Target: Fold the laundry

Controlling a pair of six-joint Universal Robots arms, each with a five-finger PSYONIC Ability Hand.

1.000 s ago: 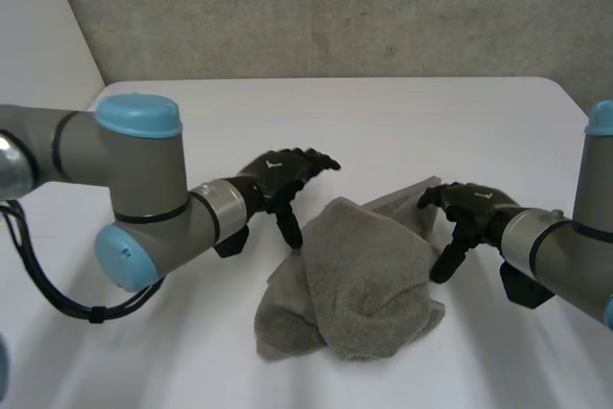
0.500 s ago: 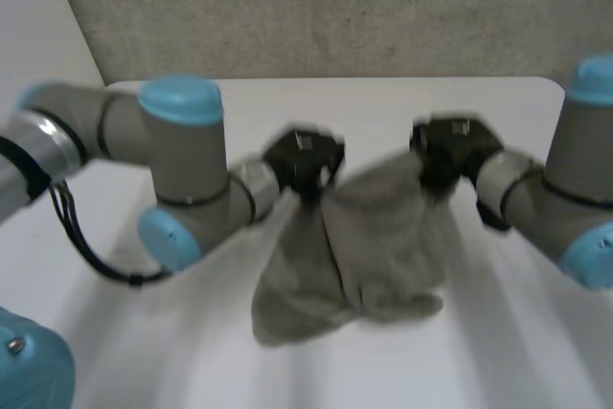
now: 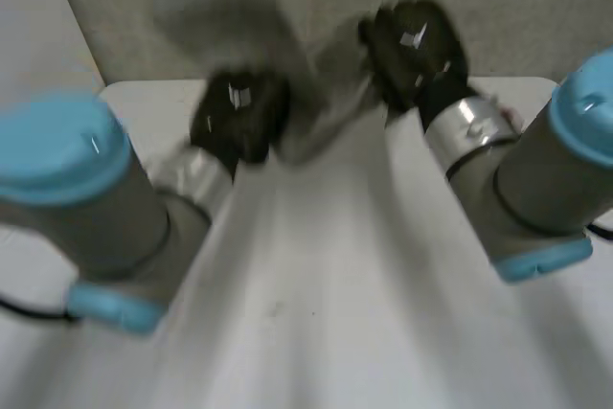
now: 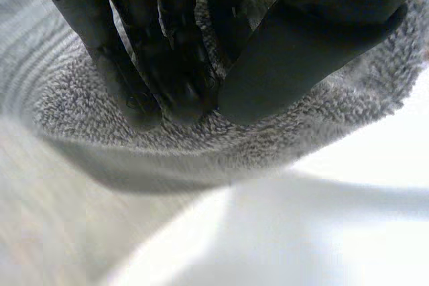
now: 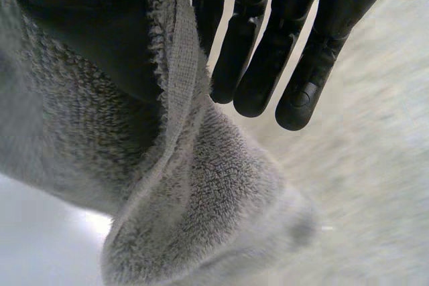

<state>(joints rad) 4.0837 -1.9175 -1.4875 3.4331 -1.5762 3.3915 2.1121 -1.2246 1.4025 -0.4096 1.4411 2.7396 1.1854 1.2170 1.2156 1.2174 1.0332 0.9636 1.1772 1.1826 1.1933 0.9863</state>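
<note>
A grey terry towel (image 3: 324, 107) hangs stretched between my two hands, lifted off the white table (image 3: 335, 294) toward its far edge. My left hand (image 3: 239, 120) holds one end. In the left wrist view its fingers and thumb (image 4: 171, 58) pinch a rolled edge of the towel (image 4: 201, 145). My right hand (image 3: 417, 50) is higher, at the other end. In the right wrist view the towel's hem (image 5: 194, 185) runs up between the thumb and the straight fingers (image 5: 268, 65), and the rest of the cloth droops below the palm.
A grey wall (image 3: 546, 2) rises behind the table's far edge. Both grey forearms reach forward over the tabletop, one on each side.
Both hands closed on the towel where it lay crumpled in the middle of the table. They then swung it quickly up and away toward the far edge.
</note>
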